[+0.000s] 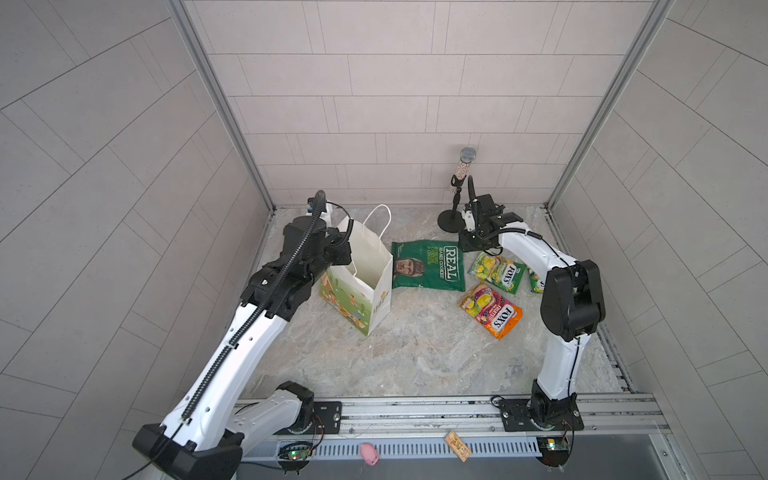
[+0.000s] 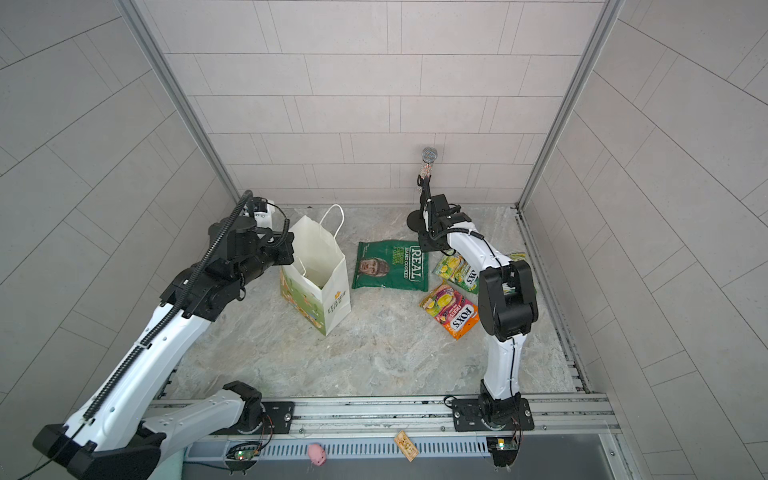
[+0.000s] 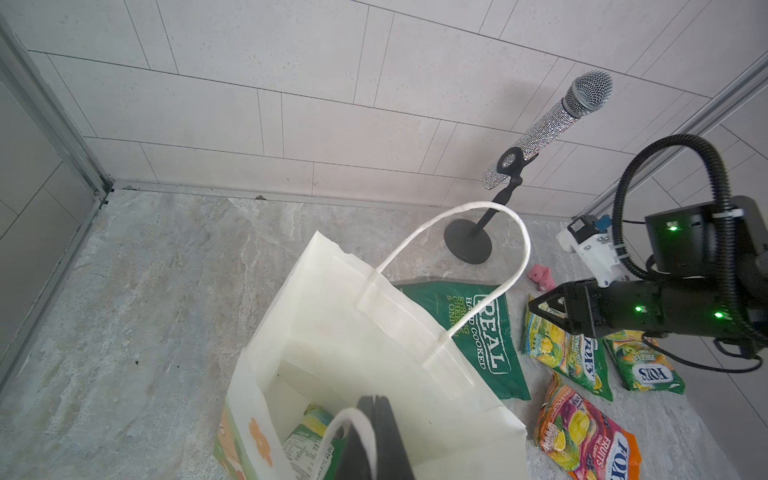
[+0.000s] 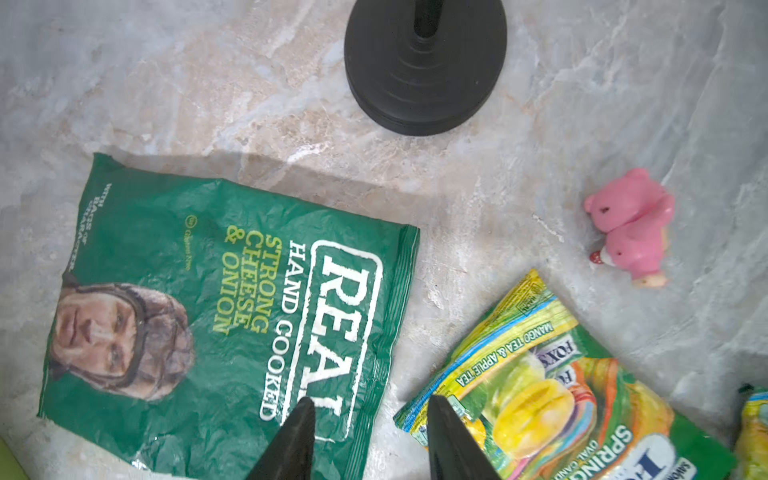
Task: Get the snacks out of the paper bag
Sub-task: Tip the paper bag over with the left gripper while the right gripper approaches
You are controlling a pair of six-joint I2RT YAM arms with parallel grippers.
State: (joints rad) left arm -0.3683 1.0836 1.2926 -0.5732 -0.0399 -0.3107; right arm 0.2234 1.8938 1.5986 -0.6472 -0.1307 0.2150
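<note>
White paper bag [image 1: 380, 291] stands on the tabletop [image 1: 415, 353], its near cord handle [image 3: 348, 416] pinched between the closed left fingers [image 3: 390, 440]. One yellow-green candy packet [image 3: 309, 432] is seen inside it. The right fingers [image 4: 297, 436] are held apart, empty, above the crisp packet [image 4: 216, 316] laid beside the bag

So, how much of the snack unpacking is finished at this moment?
Done: the REAL crisp packet, two yellow-green FOX'S packets and the orange-pink packet lie on the table. In hand: the left claw is shut on a cord handle of the paper bag; the right claw is open and empty above the table. Left: one yellow-green packet shows inside the bag.
</note>
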